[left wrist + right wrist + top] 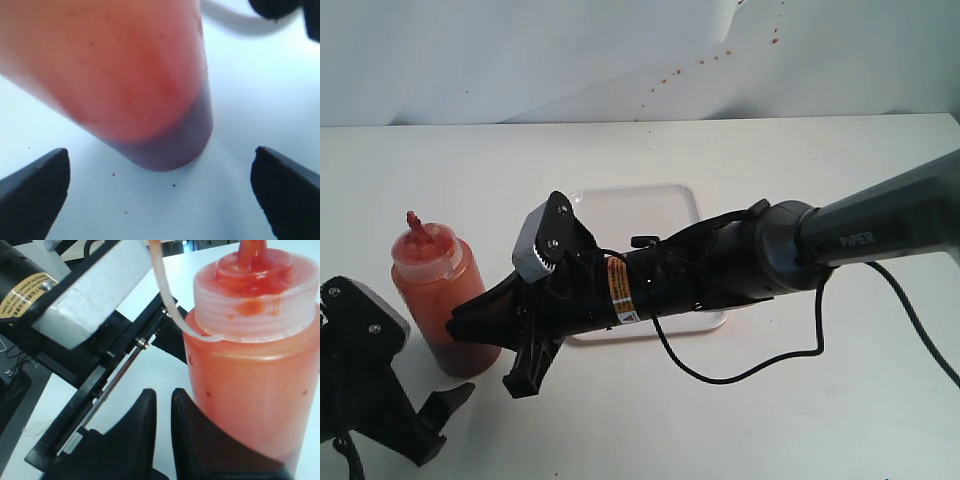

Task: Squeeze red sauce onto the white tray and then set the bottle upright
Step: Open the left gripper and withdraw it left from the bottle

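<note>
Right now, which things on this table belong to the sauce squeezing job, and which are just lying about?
Part of the job:
- bottle, standing upright
- white tray, partly covered

Just lying about:
- black cable looping over the table
- reddish specks on the backdrop

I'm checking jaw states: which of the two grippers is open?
The left gripper: its fingers stand wide apart, with the bottle showing between them. On the right gripper they are almost pressed together, beside the bottle.

Bright even light; bottle point(125, 75) blurred close-up.
</note>
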### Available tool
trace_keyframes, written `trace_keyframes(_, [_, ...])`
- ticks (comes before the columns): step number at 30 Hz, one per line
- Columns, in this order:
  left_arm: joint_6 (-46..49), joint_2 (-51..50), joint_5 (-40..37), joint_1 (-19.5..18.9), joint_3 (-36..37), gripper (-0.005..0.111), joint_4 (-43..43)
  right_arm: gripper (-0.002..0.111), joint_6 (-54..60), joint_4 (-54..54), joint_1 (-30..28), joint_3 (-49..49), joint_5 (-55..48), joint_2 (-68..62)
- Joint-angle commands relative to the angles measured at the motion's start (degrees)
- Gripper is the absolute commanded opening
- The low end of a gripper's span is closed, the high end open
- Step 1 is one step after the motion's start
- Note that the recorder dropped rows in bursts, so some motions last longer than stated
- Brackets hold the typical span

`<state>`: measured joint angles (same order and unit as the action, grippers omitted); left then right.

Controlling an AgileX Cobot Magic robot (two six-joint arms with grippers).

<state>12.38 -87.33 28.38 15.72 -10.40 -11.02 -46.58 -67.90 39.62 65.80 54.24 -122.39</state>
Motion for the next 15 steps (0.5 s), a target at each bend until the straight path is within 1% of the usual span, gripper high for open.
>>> trace_keyframes(1, [-0.2,4.5,-6.1,0.2,0.4,0.091,0.0,0.011,0.3,0.7,-0.2,0.3,0.3,0.2])
trace_keyframes(6, [-0.2,9.2,-12.2,0.2,0.4,0.091,0.0,0.011,0.3,0.7,-0.2,0.3,0.3,0.2])
trace_keyframes(9, [-0.3,12.3,-14.6,0.2,0.4,0.091,0.0,0.011,0.3,0.7,-0.2,0.3,0.3,0.2])
trace_keyframes(15, [-3.6,20.8,-19.9,0.2,0.4,0.091,0.0,0.011,0.3,0.7,-0.2,0.3,0.3,0.2])
